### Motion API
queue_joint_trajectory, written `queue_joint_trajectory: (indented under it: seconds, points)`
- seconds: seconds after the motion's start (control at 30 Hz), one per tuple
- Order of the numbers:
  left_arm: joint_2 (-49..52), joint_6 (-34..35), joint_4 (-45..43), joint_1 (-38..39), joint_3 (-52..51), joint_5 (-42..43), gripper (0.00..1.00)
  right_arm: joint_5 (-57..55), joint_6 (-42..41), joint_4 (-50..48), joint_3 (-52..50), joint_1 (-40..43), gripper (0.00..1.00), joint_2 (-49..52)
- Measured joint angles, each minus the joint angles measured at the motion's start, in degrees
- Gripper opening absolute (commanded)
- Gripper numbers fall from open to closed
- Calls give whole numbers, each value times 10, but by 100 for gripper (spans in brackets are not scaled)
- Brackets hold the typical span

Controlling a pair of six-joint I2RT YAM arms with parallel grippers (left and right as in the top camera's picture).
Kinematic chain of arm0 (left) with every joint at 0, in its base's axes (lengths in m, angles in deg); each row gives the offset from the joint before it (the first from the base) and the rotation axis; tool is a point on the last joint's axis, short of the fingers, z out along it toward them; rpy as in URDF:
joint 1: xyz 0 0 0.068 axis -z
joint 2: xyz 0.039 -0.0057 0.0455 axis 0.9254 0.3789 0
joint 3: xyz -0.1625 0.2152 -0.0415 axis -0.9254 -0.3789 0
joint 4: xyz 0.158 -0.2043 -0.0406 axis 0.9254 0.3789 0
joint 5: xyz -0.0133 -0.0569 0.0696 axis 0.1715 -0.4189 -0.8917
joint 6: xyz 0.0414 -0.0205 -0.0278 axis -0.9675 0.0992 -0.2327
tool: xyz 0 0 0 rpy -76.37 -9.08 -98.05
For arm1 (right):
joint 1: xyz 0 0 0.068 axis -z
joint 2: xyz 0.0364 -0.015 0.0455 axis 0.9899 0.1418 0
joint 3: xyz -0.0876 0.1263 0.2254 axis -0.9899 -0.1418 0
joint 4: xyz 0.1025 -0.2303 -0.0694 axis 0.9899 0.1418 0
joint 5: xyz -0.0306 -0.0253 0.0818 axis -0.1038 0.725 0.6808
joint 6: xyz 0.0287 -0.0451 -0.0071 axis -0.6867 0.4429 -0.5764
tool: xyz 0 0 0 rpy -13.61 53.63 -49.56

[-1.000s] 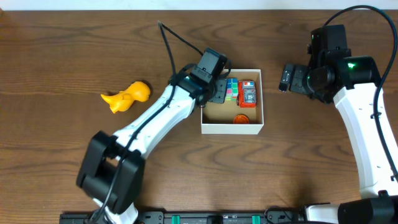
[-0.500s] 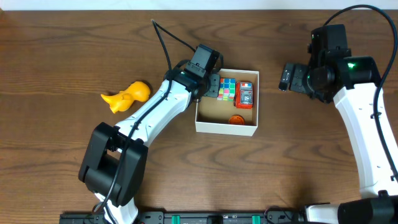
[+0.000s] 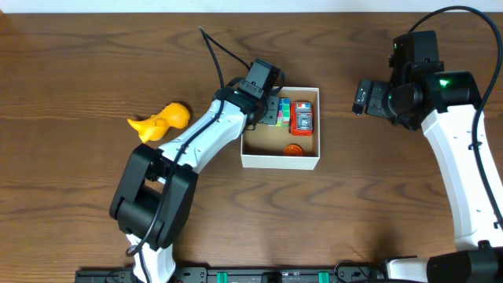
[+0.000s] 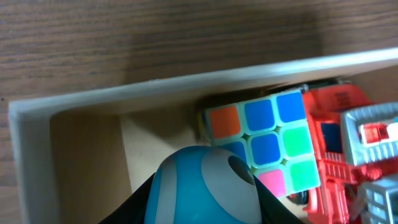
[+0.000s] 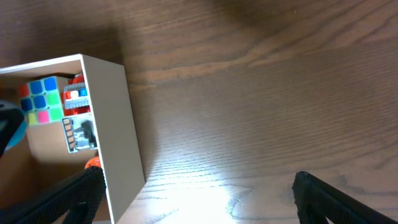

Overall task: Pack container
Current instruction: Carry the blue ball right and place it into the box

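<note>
Two arms over wooden table [image 3: 78,63]. Container [image 3: 280,160] sits mid-table, open side up. Inside, orange round piece [image 3: 293,148] lies against near wall; beyond it red toy truck [image 3: 304,119] beside colour cube [image 3: 284,112], touching. Left gripper [image 3: 269,111] reaches into far-left corner, jaws pinching blue-and-white toy [image 4: 205,186] just beside cube. Yellow toy [image 3: 161,121] lies on table, well left of container. Right gripper [image 3: 362,98] hovers right of container, well apart, jaws spread wide, wrist camera catching container's white side wall.
</note>
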Motion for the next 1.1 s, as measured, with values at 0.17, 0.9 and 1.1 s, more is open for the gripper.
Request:
queue_joint_trajectory:
  seconds: [0.17, 0.9, 1.1]
  points:
    - [0, 0, -1, 0, 1, -17, 6, 0, 0, 0, 0, 0, 99, 0]
    - [2, -7, -9, -1, 2, -36, 98, 0, 0, 0, 0, 0, 99, 0]
    - [8, -9, -6, -3, 2, -41, 98, 0, 0, 0, 0, 0, 99, 0]
